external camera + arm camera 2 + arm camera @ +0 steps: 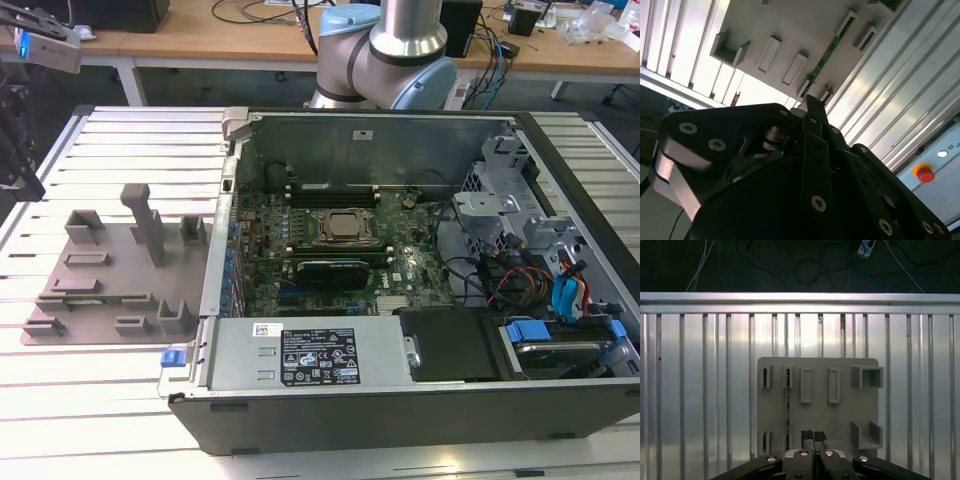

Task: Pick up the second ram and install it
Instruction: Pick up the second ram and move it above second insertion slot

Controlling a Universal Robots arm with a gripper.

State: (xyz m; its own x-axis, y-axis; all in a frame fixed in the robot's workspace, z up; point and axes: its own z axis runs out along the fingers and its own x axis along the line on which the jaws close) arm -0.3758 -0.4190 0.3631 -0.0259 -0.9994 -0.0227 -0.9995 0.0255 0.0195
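Note:
The second ram [833, 46] is a thin green stick standing on edge in a slot of the grey fixture plate [790, 30]. In the first wrist view it shows edge-on as a thin line [788, 407] on the same plate [840, 415]. My gripper [813, 436] hangs above the plate's near edge, a little to one side of the stick, fingertips pressed together and holding nothing. One black finger [816, 117] also rises in the second wrist view. In the exterior view the gripper [25, 180] is at the far left, above the table and well away from the computer.
An open computer case [240, 400] lies at the exterior view's right, with the motherboard, CPU socket [345, 228] and long black memory slots [330, 192] inside. Grey upright holders [150, 225] stand on the fixture plate. The ribbed metal table [100, 430] surrounds both. A red button [925, 174] sits nearby.

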